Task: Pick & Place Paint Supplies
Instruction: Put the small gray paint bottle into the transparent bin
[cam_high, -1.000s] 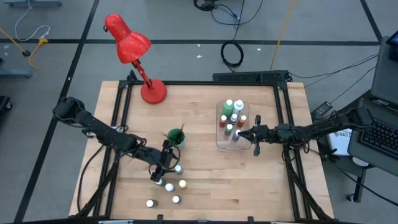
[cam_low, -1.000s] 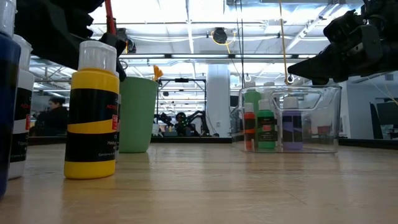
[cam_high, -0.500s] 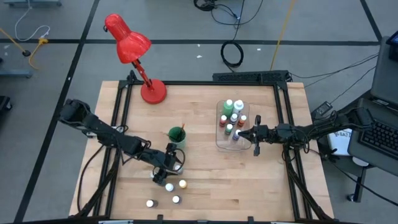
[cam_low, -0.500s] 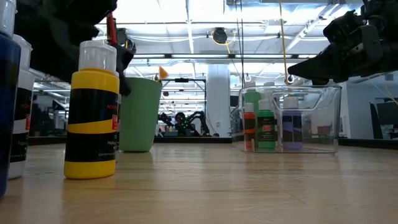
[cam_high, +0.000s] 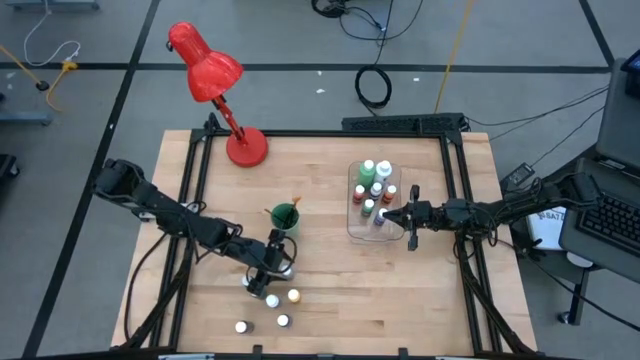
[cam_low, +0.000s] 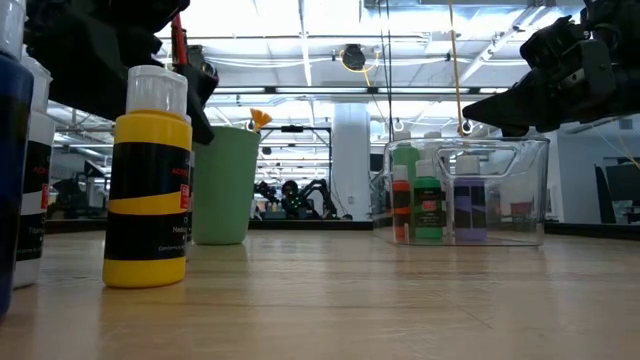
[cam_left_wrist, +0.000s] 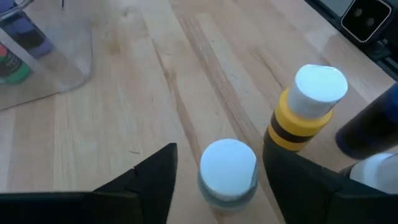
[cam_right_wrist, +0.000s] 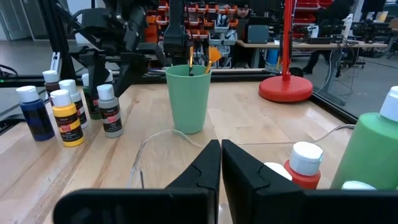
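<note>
Wooden counter (cam_high: 330, 290), with a red lamp (cam_high: 215, 85) at its far left and workshop racks beyond. Left pincer (cam_left_wrist: 217, 186) stands wide around a white-capped bottle (cam_left_wrist: 227, 169) in the loose near-left cluster, jaws either side of it and not yet gripping. Right pincer (cam_high: 408, 222) is shut, empty, waiting by the clear tray (cam_high: 352, 228) where several bottles already stand.

Risks, as I judge them: the yellow bottle (cam_left_wrist: 303, 112) stands just beside one jaw, so closing or lifting could knock it into its neighbours. An off-centre squeeze could tip the small bottle. The green cup (cam_high: 284, 221) with brushes is near the arm's path.

Bottle labels carry print, none readable.
</note>
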